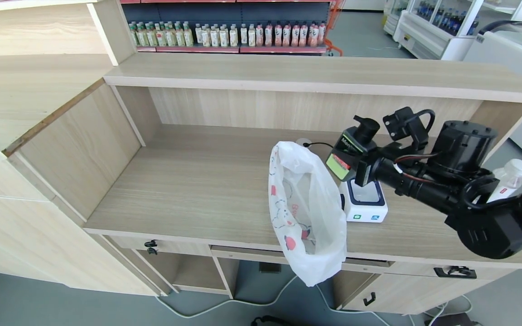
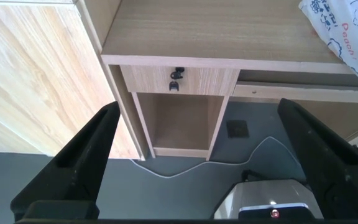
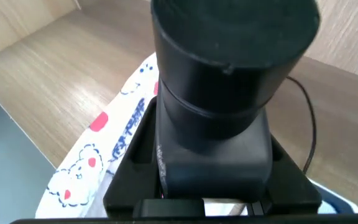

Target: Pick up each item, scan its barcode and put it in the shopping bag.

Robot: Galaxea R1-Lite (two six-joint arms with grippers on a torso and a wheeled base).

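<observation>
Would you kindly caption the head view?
Right gripper holds a black green-labelled pump bottle over the white scanner, beside a white plastic bag.

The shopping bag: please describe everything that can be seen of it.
The shopping bag is thin white plastic, partly see-through, printed with blue-outlined cartoon figures and red-pink spots. Its mouth stands open, facing up. It rests on the front part of the wooden counter, and its lower end sags over the front edge and hangs below it. The white scanner stands close at its right side; whether they touch cannot be told.
</observation>
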